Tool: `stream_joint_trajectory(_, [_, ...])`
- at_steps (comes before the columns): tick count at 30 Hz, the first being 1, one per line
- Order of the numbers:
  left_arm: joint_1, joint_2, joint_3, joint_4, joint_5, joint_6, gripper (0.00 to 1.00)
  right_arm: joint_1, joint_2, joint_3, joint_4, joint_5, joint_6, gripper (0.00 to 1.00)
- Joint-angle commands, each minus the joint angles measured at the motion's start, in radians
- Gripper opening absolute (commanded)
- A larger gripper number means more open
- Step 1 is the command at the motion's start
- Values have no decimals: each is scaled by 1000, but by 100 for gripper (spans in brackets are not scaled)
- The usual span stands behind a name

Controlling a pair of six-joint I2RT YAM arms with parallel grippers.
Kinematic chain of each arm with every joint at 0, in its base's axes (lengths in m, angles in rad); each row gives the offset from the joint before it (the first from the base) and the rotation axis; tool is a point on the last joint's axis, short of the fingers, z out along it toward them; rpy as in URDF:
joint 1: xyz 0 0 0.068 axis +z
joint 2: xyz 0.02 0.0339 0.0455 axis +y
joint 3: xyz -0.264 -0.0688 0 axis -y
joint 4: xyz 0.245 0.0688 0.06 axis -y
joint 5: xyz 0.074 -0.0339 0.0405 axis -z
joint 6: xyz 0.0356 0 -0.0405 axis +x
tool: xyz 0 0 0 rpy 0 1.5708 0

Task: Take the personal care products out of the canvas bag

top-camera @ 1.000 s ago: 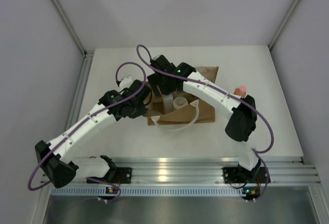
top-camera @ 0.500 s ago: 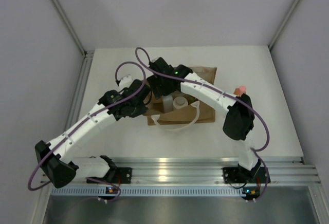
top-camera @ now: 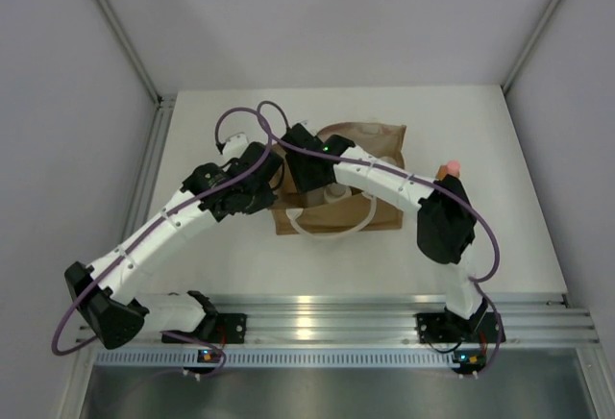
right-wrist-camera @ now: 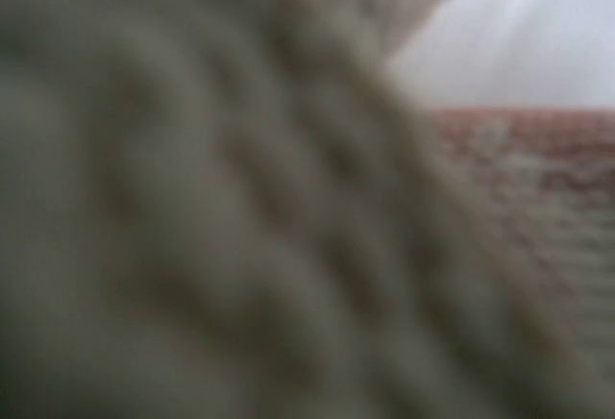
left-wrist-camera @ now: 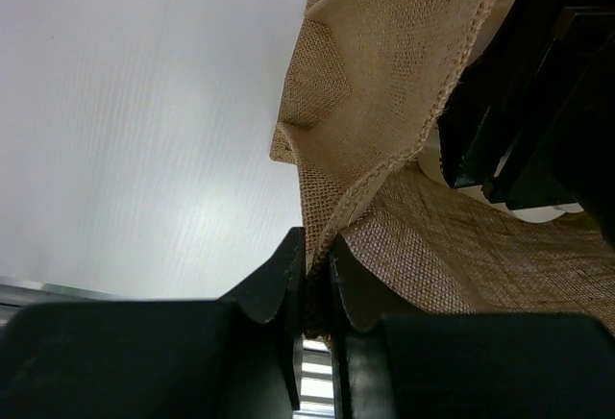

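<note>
The tan canvas bag (top-camera: 380, 145) stands mid-table, its mouth open upward, with a white loop handle (top-camera: 332, 231) in front. My left gripper (top-camera: 272, 181) is shut on the bag's left rim and holds it up; the left wrist view shows the fingers (left-wrist-camera: 288, 275) pinching the fabric edge (left-wrist-camera: 384, 73). My right gripper (top-camera: 312, 179) is inside the bag mouth, its jaws hidden. A cream cylinder (top-camera: 333, 194) peeks out beside it, also in the left wrist view (left-wrist-camera: 538, 213). The right wrist view shows only blurred fabric (right-wrist-camera: 240, 198). An orange bottle with a pink cap (top-camera: 449, 166) stands right of the bag.
The right arm's dark elbow (top-camera: 444, 222) hangs over the table just in front of the orange bottle. A metal rail (top-camera: 336, 318) runs along the near edge. Grey walls close in both sides.
My right gripper has pushed down into the bag mouth, covering the clear bottle and most of the cream cylinder. My left gripper has shifted slightly up with the rim.
</note>
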Motion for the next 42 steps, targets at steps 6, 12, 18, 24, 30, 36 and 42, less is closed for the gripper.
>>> stream_joint_trajectory(6, [0,10,25,-29,-34,7,0,18,-92,146,17,70,-20,0])
stream_joint_trajectory(12, [0,10,28,-31,-42,4,0,34,-170,266,12,51,-81,0])
stream_joint_trajectory(18, [0,27,31,-32,-45,-9,0,34,-247,330,-46,47,-103,0])
stream_joint_trajectory(24, [0,32,41,-31,-43,3,0,32,-320,410,-126,92,-112,0])
stream_joint_trajectory(30, [0,38,41,-31,-34,3,0,-21,-417,511,-207,147,-133,0])
stream_joint_trajectory(36, [0,39,42,-31,-29,10,0,-253,-550,496,-250,98,-146,0])
stream_joint_trajectory(42, [0,32,47,-31,-25,27,0,-668,-615,409,-245,-52,-237,0])
